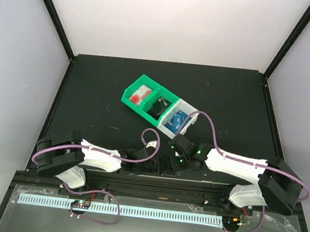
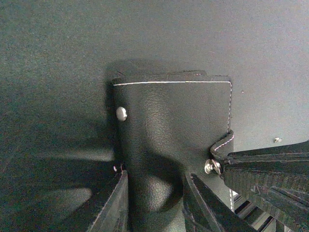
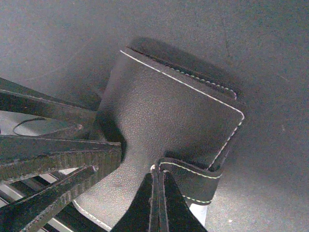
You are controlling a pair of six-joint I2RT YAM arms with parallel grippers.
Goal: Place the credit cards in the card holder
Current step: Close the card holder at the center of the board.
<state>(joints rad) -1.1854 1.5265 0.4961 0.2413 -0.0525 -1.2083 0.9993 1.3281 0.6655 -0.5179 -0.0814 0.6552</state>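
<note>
The black card holder (image 2: 169, 121) lies flat on the table under my left gripper's fingers (image 2: 113, 203), one over its face and one by its edge. My left gripper (image 2: 154, 203) is part open. My right gripper (image 3: 159, 181) is shut on the holder's strap (image 3: 193, 181), pulled away from the body; the snap stud (image 2: 212, 166) shows beside it. In the top view both grippers (image 1: 159, 161) (image 1: 177, 161) meet just in front of the bases, with the holder (image 1: 168, 162) between them. Blue credit cards (image 1: 178, 118) lie in the white bin (image 1: 188, 109).
A green bin (image 1: 133, 89), joined to the white one, holds a red and white item (image 1: 140, 94) and a black item (image 1: 159, 105). It stands on the black table behind the grippers. The black frame rail (image 1: 159, 182) runs just in front.
</note>
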